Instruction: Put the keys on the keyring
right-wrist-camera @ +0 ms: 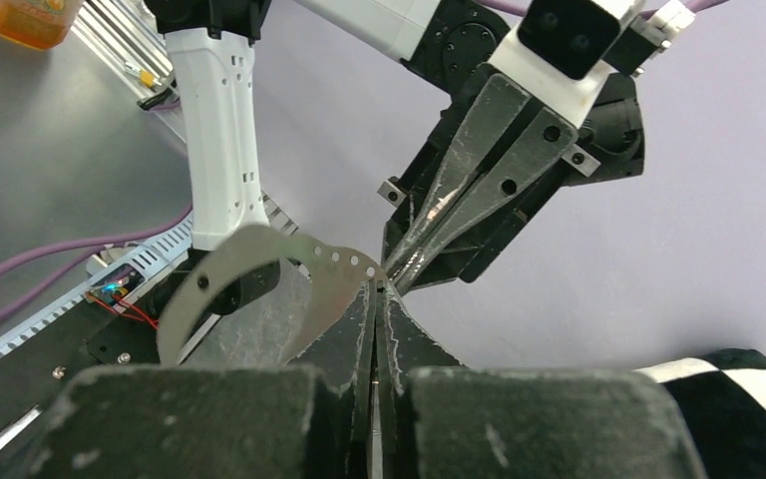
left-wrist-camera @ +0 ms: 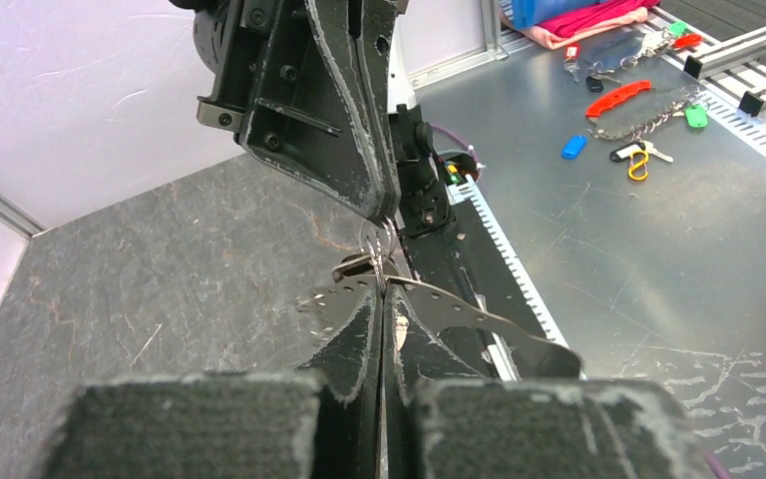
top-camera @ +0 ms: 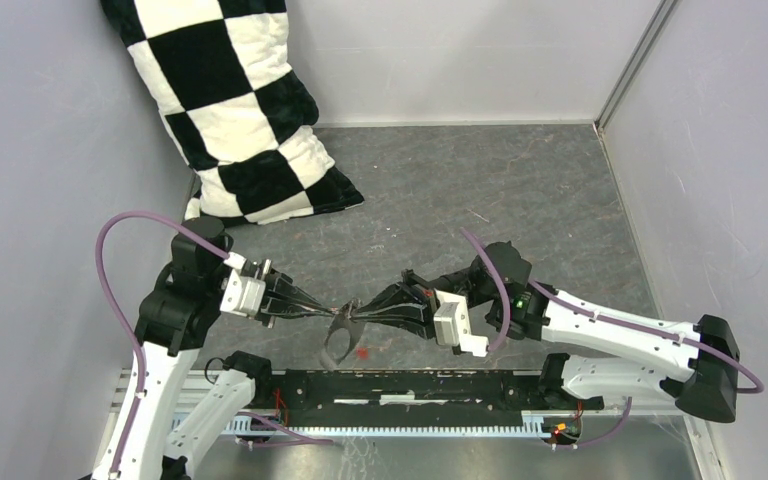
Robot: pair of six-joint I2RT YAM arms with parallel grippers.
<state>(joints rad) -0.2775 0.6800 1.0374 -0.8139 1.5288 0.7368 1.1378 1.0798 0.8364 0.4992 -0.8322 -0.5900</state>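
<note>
Bright, even, diffuse light; soft shadows; right gripper [right-wrist-camera: 374, 291] base blurred close-up.

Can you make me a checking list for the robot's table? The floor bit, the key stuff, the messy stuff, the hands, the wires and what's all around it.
Surface: dark grey table, scratched, with a few specks.
Job's things: the keyring, a grey metal hoop with small holes, hangs in the air where the hands meet. A tiny red thing, maybe a key, lies below it. No other keys seen on the table.
Clutter: coloured tags and a chain off the table; orange bottle.
Grippers: left hand shut on the keyring. Right hand shut, tip to tip with it; what it pinches is too small to tell.
Cables: purple cable looping on each arm.
Surroundings: pale walls; checkered pillow in the far left corner.
</note>
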